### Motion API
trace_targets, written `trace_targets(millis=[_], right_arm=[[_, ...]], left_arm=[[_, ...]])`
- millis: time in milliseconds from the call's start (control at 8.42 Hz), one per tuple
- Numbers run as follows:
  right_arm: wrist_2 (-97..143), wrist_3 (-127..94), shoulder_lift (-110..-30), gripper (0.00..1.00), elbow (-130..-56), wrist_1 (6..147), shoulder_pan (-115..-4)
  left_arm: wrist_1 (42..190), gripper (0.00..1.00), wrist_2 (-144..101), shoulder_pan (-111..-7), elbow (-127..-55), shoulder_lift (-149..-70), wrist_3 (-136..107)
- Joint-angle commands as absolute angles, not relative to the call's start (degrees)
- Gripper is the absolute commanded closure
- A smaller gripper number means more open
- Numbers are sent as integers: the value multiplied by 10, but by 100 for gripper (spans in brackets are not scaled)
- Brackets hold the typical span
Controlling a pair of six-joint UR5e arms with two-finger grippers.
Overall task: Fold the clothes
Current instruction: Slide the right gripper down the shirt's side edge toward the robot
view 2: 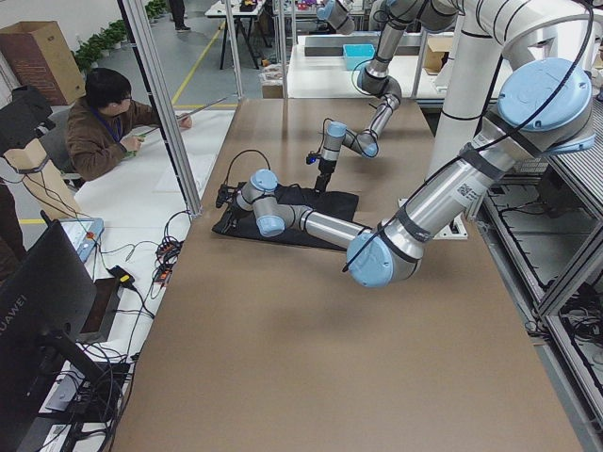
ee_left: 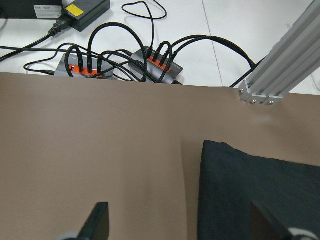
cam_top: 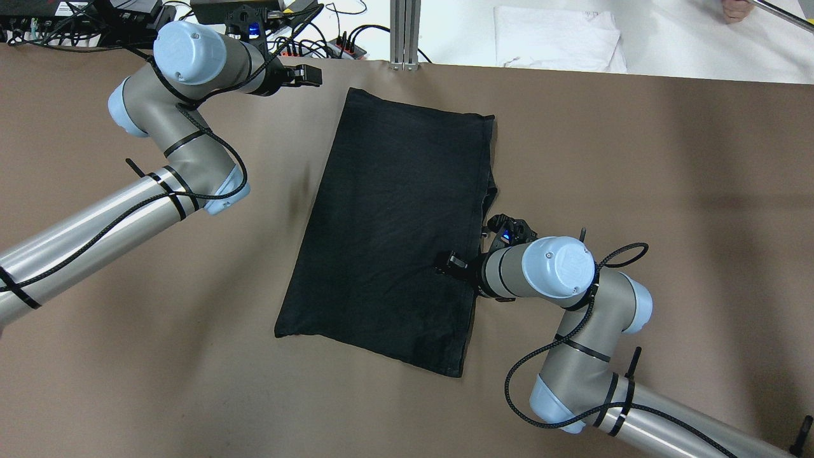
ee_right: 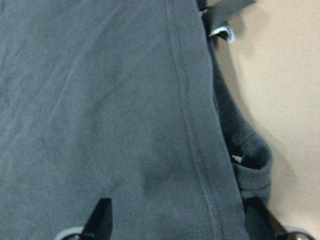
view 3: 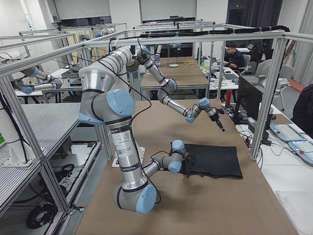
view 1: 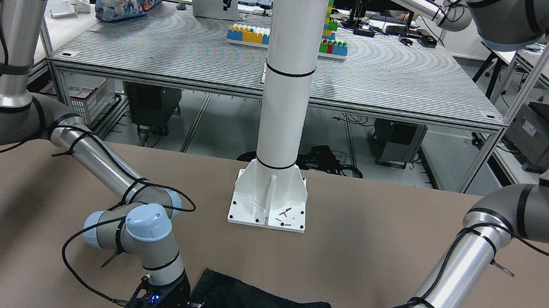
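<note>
Black garment (cam_top: 388, 222), soft and matte, lies as a hemmed rectangle; left gripper (ee_left: 180, 222) and right gripper (ee_right: 180, 220) both gape wide

A robotics lab: aluminium-framed benches (view 1: 390, 74), further robot arms (view 3: 41, 85) (behind), monitors (view 2: 42, 311).

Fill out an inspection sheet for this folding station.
Surface: brown table top, no marks seen.
Job's things: black garment lies flat as a rectangle, a bit of fabric poking out from under one long edge.
Clutter: small dark bits on the white post's base plate.
Grippers: left pincer open, empty, raised near the garment's far corner; right pincer open, straddling the hemmed long edge.
Cables: black cables tied along left arm and right arm; power strips past the far edge.
Surroundings: white cloth beyond the table, seated person nearby.
</note>
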State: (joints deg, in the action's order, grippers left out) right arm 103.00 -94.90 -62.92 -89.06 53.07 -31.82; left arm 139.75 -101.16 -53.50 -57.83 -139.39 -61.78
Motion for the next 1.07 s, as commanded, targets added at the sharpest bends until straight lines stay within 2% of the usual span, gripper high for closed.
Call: trace_targets(millis=[0,238,950], right_arm=[[1043,-949,-633,6,-947,561,-320],[1042,-952,-629,6,-984,604,-318],[941,-1101,-642,6,-1000,604,-240]], left_arm=[[1397,0,-1012,-536,-577,-1393,-617],[1397,0,-1012,-541,-577,-1393,-613],[1397,0,-1012,-542,-577,-1393,-613]])
